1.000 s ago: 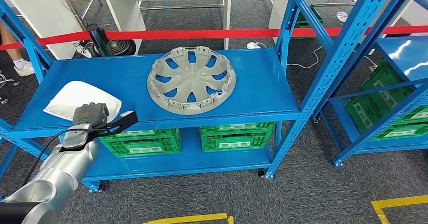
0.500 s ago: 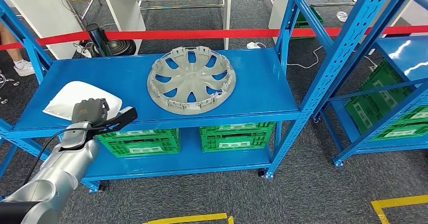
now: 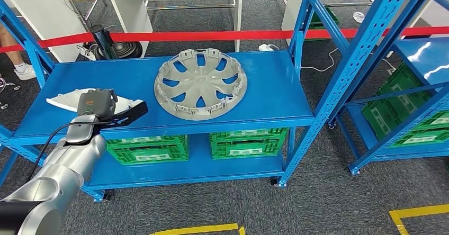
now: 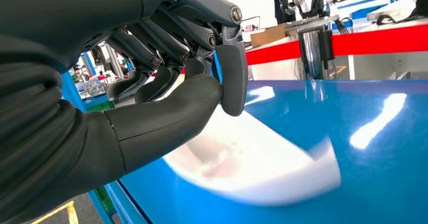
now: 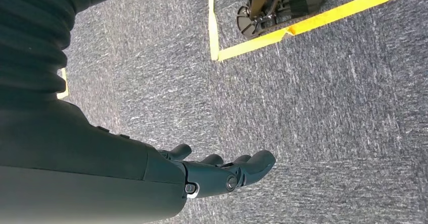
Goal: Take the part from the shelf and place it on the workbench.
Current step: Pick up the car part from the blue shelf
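Note:
A white curved part (image 3: 63,98) lies at the left end of the blue shelf's top board (image 3: 270,95). My left hand (image 3: 101,108) is over its near right edge and pinches it. In the left wrist view the thumb (image 4: 166,118) meets a fingertip (image 4: 232,82) at the edge of the white part (image 4: 262,168), which looks blurred and tilted up from the board. My right hand (image 5: 222,172) hangs beside my body above the grey carpet, fingers loosely out, holding nothing.
A grey wheel cover (image 3: 201,83) lies on the middle of the same board. Green crates (image 3: 249,142) stand on the lower board. A red barrier tape (image 3: 212,35) runs behind the shelf, and a second blue rack (image 3: 407,87) stands at the right.
My left hand has risen, still pinching the white part. The part now looks narrower and tipped, raised off the board at the hand's side.

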You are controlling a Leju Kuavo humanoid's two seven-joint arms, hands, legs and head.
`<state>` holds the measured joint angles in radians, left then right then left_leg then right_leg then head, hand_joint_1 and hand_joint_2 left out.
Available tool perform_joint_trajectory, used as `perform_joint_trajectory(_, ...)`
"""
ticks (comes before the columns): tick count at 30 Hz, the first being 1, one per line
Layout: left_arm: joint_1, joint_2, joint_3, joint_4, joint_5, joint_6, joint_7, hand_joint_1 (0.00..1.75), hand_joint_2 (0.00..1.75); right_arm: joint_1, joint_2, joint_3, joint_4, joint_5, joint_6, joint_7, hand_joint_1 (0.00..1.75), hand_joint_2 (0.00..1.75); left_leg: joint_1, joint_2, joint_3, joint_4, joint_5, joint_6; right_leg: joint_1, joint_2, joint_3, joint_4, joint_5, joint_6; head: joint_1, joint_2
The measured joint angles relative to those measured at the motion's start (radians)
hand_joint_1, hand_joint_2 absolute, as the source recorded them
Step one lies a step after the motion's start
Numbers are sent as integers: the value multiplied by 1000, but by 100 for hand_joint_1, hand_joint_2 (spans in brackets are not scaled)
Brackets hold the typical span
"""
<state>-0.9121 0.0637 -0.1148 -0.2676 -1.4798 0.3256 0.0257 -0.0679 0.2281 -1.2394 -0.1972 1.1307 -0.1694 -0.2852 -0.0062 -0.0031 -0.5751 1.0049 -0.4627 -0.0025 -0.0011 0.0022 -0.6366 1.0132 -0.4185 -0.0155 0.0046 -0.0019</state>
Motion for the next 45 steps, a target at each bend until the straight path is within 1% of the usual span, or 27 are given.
perform_joint_trajectory(9, -48, -6, 0, -7, -8, -4, -22, 175, 175, 0, 0, 0, 0, 0, 2, -5, 0, 175, 0, 0, 0, 0, 0, 0, 0, 0, 0, 0, 0, 0, 0, 0)
perform_joint_trajectory(14, -65, -7, 0, -7, -16, -44, -33, 175, 175, -1, 0, 0, 0, 1, 7, -6, 0, 175, 0, 0, 0, 0, 0, 0, 0, 0, 0, 0, 0, 0, 0, 0)
perform_joint_trajectory(18, -71, -7, 0, -7, -18, -62, -44, 0, 175, -1, 0, 0, 0, 2, 7, -5, 0, 175, 0, 0, 0, 0, 0, 0, 0, 0, 0, 0, 0, 0, 0, 0)
perform_joint_trajectory(19, -72, -7, 0, -7, -17, -63, -48, 0, 175, -1, 0, 0, 0, 2, 7, -5, 0, 175, 0, 0, 0, 0, 0, 0, 0, 0, 0, 0, 0, 0, 0, 0)
perform_joint_trajectory(23, -72, -7, 0, -7, -1, -63, -65, 0, 0, -1, 0, 0, 0, 2, 6, -2, 0, 175, 0, 0, 0, 0, 0, 0, 0, 0, 0, 0, 0, 0, 0, 0)
perform_joint_trajectory(32, -71, -7, 0, -6, -3, -139, -45, 0, 0, -1, 0, 0, 0, 2, 6, 1, 0, 175, 0, 0, 0, 0, 0, 0, 0, 0, 0, 0, 0, 0, 0, 0)
perform_joint_trajectory(40, -70, -1, -1, -4, -19, -321, -61, 0, 0, -2, 0, 0, 0, 2, 13, 1, 0, 175, 0, 0, -1, 0, 0, 0, 0, 0, 0, 0, 0, 0, 0, 0)
perform_joint_trajectory(45, -71, 5, -1, -4, -22, -376, -79, 0, 0, -2, 0, 0, 0, 2, 22, 1, 0, 175, 0, 0, -1, 0, 0, 0, 0, 0, 0, 0, 0, 0, 0, 0)
